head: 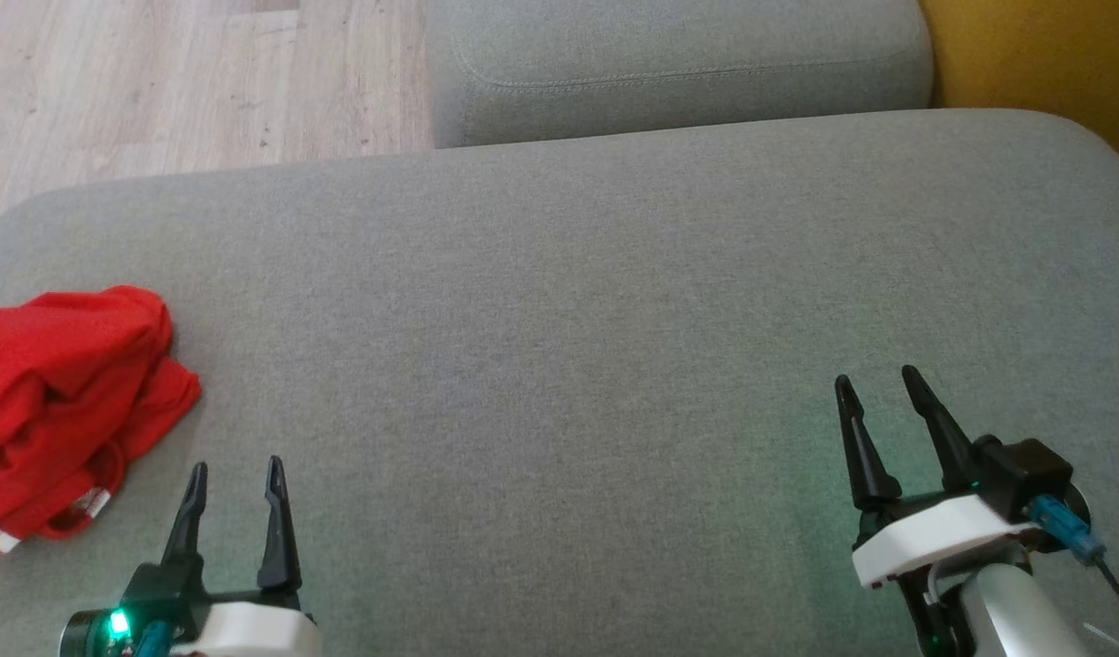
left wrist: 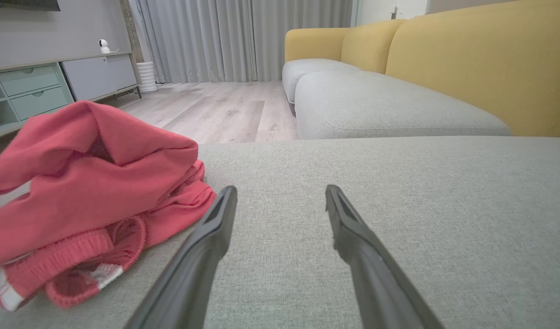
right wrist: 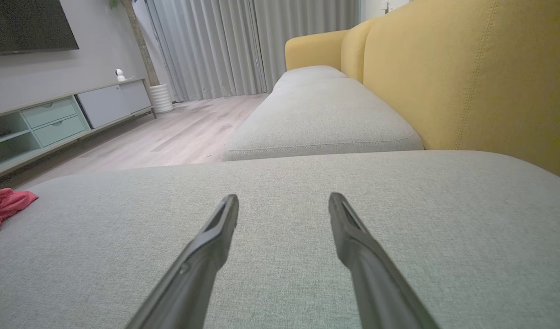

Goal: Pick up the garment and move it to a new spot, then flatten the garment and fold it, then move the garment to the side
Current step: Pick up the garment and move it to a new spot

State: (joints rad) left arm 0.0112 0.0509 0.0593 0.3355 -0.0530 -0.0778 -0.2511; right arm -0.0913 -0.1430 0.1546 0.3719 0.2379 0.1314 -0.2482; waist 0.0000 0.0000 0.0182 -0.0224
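The garment (head: 62, 401) is red, bunched in a heap at the left edge of the grey cushion (head: 559, 301), with a ribbed hem and a white tag at its near side. The left wrist view has the garment (left wrist: 88, 192) just left of my fingers, apart from them. A corner of the garment (right wrist: 6, 205) pokes in at the far left of the right wrist view. My left gripper (head: 235, 474) stands open to the right of the heap, holding nothing. Far to the right, my right gripper (head: 879, 379) is open over bare cushion.
A second grey seat cushion (head: 678, 64) lies beyond the near one, with the yellow sofa back (head: 1043, 64) at the right. Wood floor (head: 185, 82) shows at the upper left. A low cabinet (left wrist: 56, 87) and curtains (left wrist: 225, 36) stand across the room.
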